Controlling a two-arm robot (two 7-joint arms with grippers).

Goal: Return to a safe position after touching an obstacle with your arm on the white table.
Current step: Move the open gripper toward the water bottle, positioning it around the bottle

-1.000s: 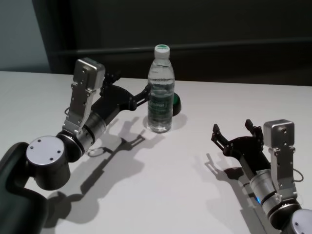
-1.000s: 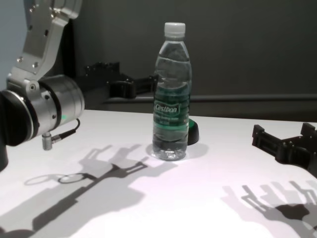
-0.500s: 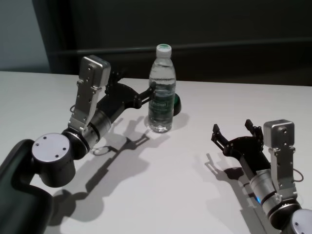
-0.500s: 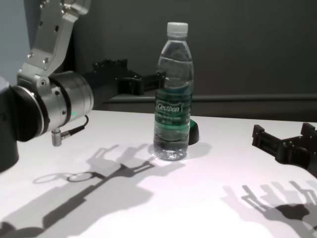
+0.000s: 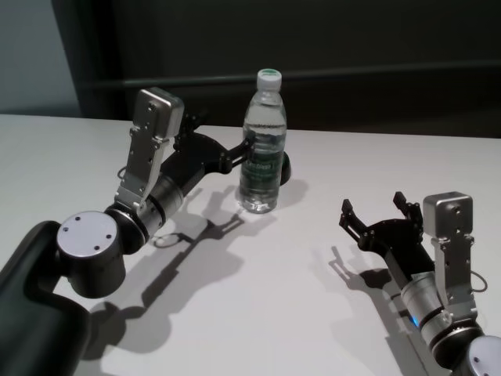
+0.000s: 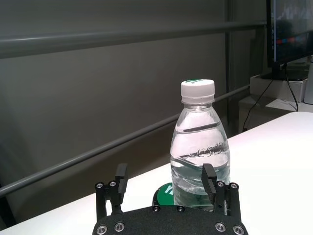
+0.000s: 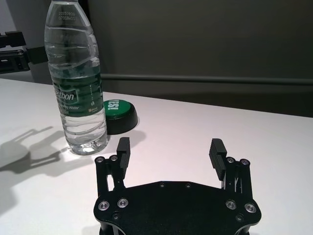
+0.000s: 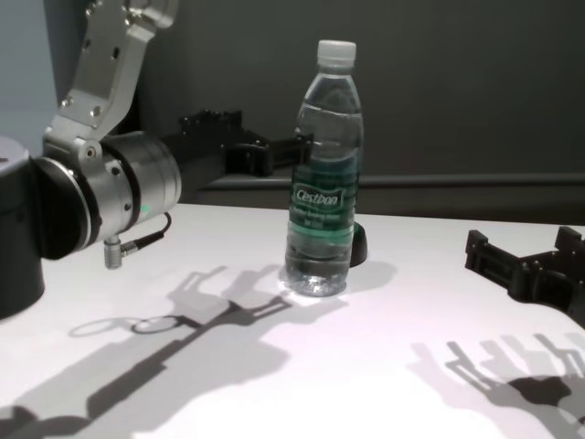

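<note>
- Nearest to us, on our right side, our right claw (image 5: pixel 376 213) hovers low over the white bench (image 5: pixel 282 298), its two fingers (image 7: pixel 123 148) spread wide apart with nothing between them.
- This right arm sits well apart from the bottle, and its claw throws a jagged shadow on the bench just beside it.
- On our left, our left arm reaches forward and across, its silver joint (image 8: pixel 119 187) raised above the bench and its long shadow stretching over the surface toward the bottle's base.
- Farther out, our left claw (image 5: pixel 244 149) is at the water bottle (image 5: pixel 262 145), at about the height of the label and above.
- In the left wrist view, the claw's fingers (image 6: pixel 209 177) stand apart, and one of them overlaps the bottle's side; we cannot tell whether it is truly touching.
- The bottle stands on the bench near the middle, leaning slightly to our right, clear with a white cap (image 8: pixel 335 51) and a green label (image 8: pixel 319 203) reading "Cestbon".
- Just behind the bottle's base, touching or nearly so, sits a small dark dome with a green top (image 7: pixel 116 114).
- Beyond the bench's far edge we see a dark wall (image 5: pixel 329 47) with a horizontal rail across it.
</note>
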